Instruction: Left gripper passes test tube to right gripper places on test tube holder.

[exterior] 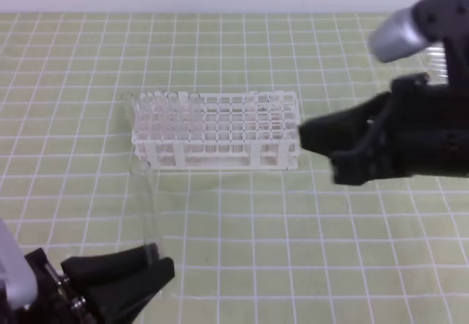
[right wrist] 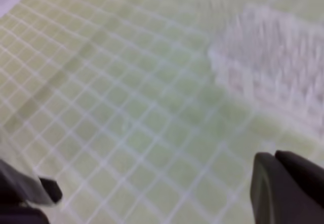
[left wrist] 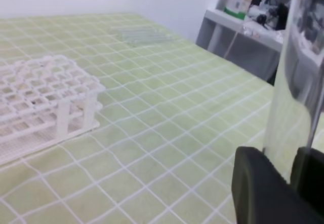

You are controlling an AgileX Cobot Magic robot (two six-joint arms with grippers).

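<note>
The clear test tube (exterior: pixel 139 177) stands nearly upright in front of the rack's left end, its lower end pinched by my left gripper (exterior: pixel 160 263) at the bottom left. In the left wrist view the test tube (left wrist: pixel 292 97) rises between the two black fingers (left wrist: pixel 253 188). The white test tube holder (exterior: pixel 216 130) sits mid-table. My right gripper (exterior: pixel 303 135) hovers open and empty just off the holder's right end. In the blurred right wrist view its fingers (right wrist: pixel 283 183) are wide apart, with the holder (right wrist: pixel 276 69) at the upper right.
Green gridded mat (exterior: pixel 293 236) covers the table. Several spare clear tubes (left wrist: pixel 142 34) lie far back on the mat in the left wrist view. A grey shelf with clutter (left wrist: pixel 243 26) stands beyond the table edge.
</note>
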